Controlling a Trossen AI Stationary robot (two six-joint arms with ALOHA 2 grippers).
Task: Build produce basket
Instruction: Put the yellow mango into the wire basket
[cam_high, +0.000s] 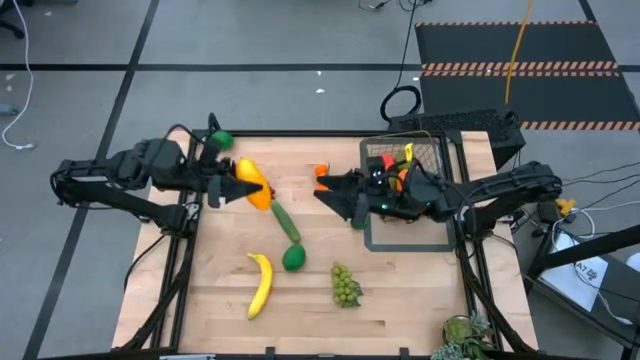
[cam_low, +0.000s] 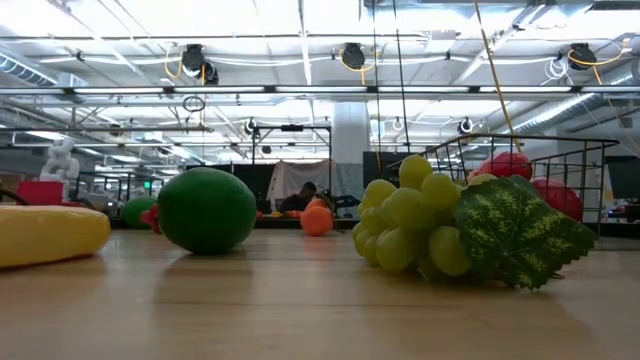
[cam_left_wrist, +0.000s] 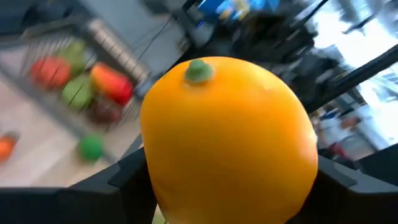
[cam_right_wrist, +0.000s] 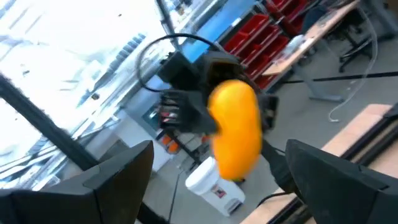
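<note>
Filling the left claw (cam_high: 243, 186) — clamped on it — the mango (cam_left_wrist: 230, 140); right claw (cam_right_wrist: 211, 180) spread apart.

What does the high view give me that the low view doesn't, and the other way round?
Only the high view shows both arms: the left gripper holding the mango, the right gripper open beside the basket, plus the cucumber. Only the low view shows the room behind. Both show the grapes, lime and banana.

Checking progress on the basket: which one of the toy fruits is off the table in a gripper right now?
The large yellow-orange mango, clamped in the left gripper. The yellow banana, green lime and green grapes lie loose on the wooden table.
</note>
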